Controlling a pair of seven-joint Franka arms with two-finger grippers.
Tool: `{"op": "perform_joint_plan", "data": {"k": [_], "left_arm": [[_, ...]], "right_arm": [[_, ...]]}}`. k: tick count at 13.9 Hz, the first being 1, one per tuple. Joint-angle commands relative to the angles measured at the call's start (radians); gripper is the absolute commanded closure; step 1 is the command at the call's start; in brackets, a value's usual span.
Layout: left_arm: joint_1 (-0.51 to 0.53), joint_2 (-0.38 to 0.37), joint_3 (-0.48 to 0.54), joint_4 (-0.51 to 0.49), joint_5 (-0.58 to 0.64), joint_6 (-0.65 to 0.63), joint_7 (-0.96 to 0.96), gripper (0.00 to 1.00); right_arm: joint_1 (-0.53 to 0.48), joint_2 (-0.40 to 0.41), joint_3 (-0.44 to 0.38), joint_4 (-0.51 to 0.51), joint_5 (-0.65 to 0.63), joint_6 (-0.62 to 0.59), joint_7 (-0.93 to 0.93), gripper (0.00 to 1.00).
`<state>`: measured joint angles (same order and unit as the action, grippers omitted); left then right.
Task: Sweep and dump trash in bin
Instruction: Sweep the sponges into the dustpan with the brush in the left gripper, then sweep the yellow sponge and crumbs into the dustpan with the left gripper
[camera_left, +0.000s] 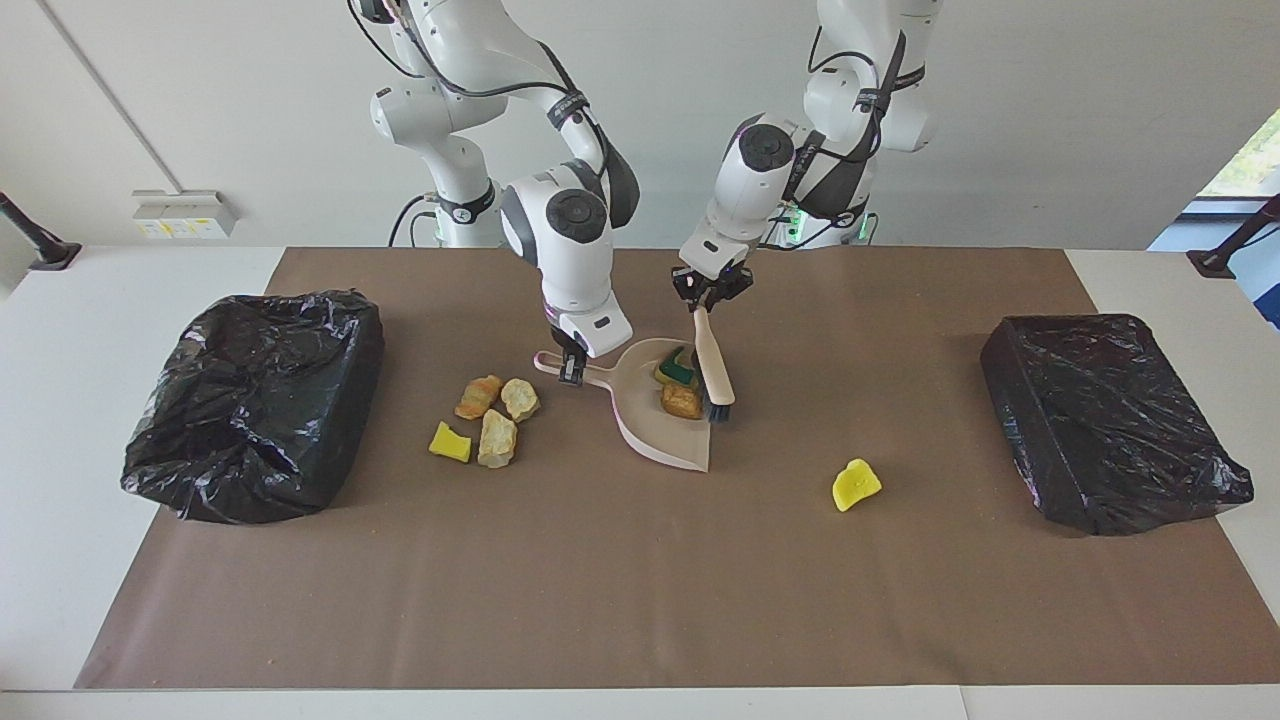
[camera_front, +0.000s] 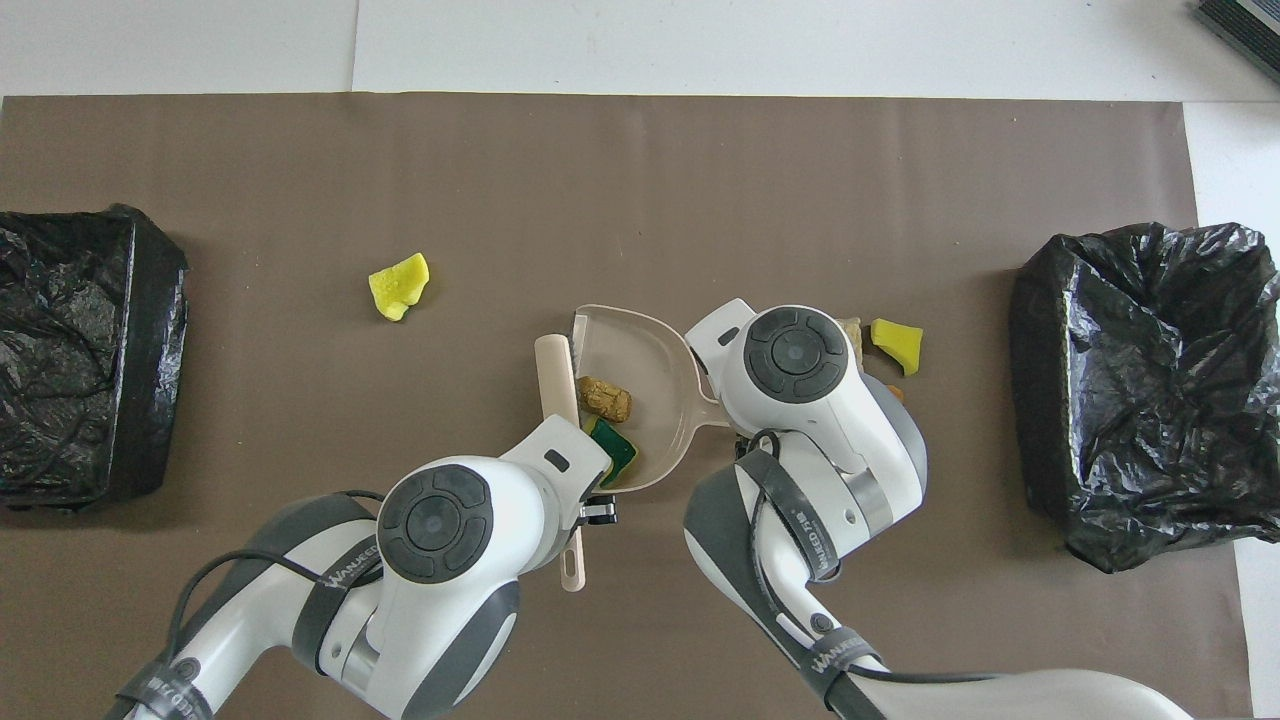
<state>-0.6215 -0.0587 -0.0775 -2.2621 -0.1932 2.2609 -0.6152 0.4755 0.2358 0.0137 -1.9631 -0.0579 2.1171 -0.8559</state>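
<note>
Right now the left gripper (camera_left: 711, 290) is clamped on the upper end of the handle of a small beige hand brush with dark bristles (camera_left: 714, 368), which slants down from it until the bristles rest at the open edge of a beige plastic dustpan (camera_left: 650, 430). Just below this gripper, inside the pan, lie two pieces of trash: a tan-orange bread-like lump (camera_left: 683, 402) and a yellow sponge scrap with a green layer (camera_left: 679, 368), the brush head touching or just beside them.

Beside it, the right gripper (camera_left: 571, 372) is closed tight on the dustpan's handle (camera_left: 590, 375), holding the pan on the brown paper that covers the counter (camera_left: 640, 600).

Outward from the right gripper, toward the right arm's end of the counter, sits a cluster of four more pieces: an orange-tan lump (camera_left: 479, 397), two pale tan lumps (camera_left: 520, 398) (camera_left: 497, 439), and a plain yellow sponge scrap (camera_left: 449, 442). Farther out that way stands an open bin lined with a black plastic bag (camera_left: 255, 400).

Outward from the left gripper, a lone yellow sponge scrap (camera_left: 856, 484) lies on the paper, farther from the robots than the dustpan. At the left arm's end sits a second black-bagged bin (camera_left: 1110, 420).
</note>
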Motion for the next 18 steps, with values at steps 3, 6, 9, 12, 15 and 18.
{"op": "perform_joint_plan", "data": {"k": [3,6,9,12,15,18], "left_arm": [[0.179,0.028,0.002,0.088,0.148,-0.099,0.116,1.0],[0.323,0.123,0.002,0.244,0.178,-0.22,0.288,1.0],[0.436,0.19,0.002,0.344,0.285,-0.276,0.42,1.0],[0.511,0.258,0.002,0.401,0.356,-0.316,0.612,1.0],[0.548,0.307,0.002,0.404,0.408,-0.311,0.754,1.0],[0.533,0.304,-0.001,0.391,0.405,-0.302,0.801,1.0]], "right_arm": [[0.005,0.017,0.008,0.035,0.015,-0.022,0.057,1.0],[0.047,0.017,0.009,0.058,0.016,-0.046,0.147,1.0],[0.072,0.019,0.017,0.107,0.016,-0.13,0.178,1.0],[0.058,0.043,0.019,0.128,0.018,-0.117,0.178,1.0],[0.074,0.105,0.02,0.197,0.058,-0.114,0.244,1.0],[0.081,0.105,0.02,0.184,0.061,-0.089,0.259,1.0]]}}
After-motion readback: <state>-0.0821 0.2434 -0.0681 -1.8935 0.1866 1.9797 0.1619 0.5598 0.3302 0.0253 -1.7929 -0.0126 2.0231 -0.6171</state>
